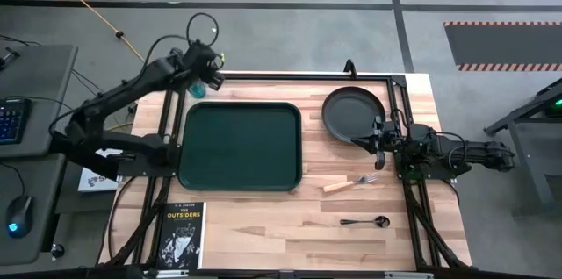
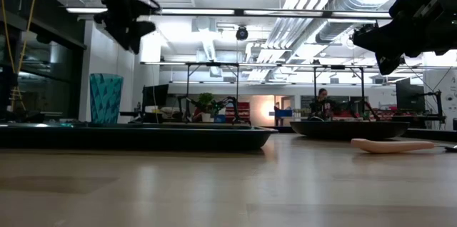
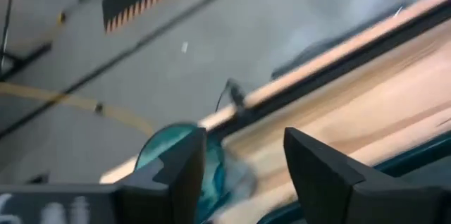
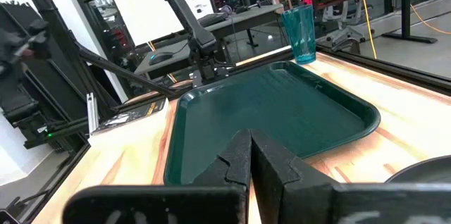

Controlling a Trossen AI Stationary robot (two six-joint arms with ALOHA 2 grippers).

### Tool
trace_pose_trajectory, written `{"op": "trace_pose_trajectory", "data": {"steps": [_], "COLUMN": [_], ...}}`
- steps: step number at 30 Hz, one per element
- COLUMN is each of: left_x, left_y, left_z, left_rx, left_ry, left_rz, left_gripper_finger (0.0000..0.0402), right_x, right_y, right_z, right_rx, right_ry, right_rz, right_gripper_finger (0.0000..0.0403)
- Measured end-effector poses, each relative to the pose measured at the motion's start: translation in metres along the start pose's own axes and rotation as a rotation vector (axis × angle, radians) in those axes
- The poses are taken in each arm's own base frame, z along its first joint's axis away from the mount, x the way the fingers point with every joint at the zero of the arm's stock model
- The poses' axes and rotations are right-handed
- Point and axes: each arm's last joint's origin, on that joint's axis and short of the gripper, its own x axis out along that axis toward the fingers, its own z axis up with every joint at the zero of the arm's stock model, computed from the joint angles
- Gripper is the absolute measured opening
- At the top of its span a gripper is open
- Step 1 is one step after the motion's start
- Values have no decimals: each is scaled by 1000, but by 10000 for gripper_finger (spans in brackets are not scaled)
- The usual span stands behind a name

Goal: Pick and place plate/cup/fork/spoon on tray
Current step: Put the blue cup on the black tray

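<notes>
At the far left of my table [image 1: 263, 226] a black book [image 1: 183, 234] with white lettering lies at the near edge, below the tray's left corner. Above it, my left pincer [image 1: 205, 70] hovers over the table's far left corner with its fingers [image 3: 176, 175] spread apart, holding nothing; the teal cup [image 1: 197, 91] stands upright on the wood just under it, beside the tray's far left corner and outside the rim. I see the cup's mouth from above in the left wrist view [image 3: 176, 160], and nothing shows inside it. The dark green tray [image 1: 240, 146] sits next, left of centre, and I see nothing lying in it. Right of the tray, the dark plate [image 1: 353, 112] rests on the wood near the far edge, with nothing visible on it. My right pincer [image 1: 379, 139] hangs at the plate's near right rim, its fingers [image 4: 236, 160] pressed together and gripping nothing. Nearer me, the fork [image 1: 349, 182] lies slanted on the table with its tan handle pointing toward the tray, and the dark spoon [image 1: 365, 222] lies well apart from the tray near the front right.
</notes>
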Motion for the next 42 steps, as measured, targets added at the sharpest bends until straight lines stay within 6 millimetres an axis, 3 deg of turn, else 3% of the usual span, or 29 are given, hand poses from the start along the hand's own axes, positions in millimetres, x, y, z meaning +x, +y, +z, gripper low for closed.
{"op": "trace_pose_trajectory", "data": {"steps": [6,12,33,37,42], "left_x": [34,61,114,115,115], "left_y": [12,14,4,4,5], "left_z": [1,-2,-13,-13,-12], "left_rx": [-14,-49,-50,-47,-7], "left_ry": [203,324,519,515,510], "left_rz": [47,-25,-20,-7,8], "left_gripper_finger": [207,205,203,181,105], "right_x": [0,0,0,0,0], "right_y": [0,0,0,0,0], "right_z": [0,0,0,0,0], "right_rx": [0,0,0,0,0], "right_ry": [0,0,0,0,0], "right_rz": [0,0,0,0,0], "right_gripper_finger": [0,0,0,0,0]}}
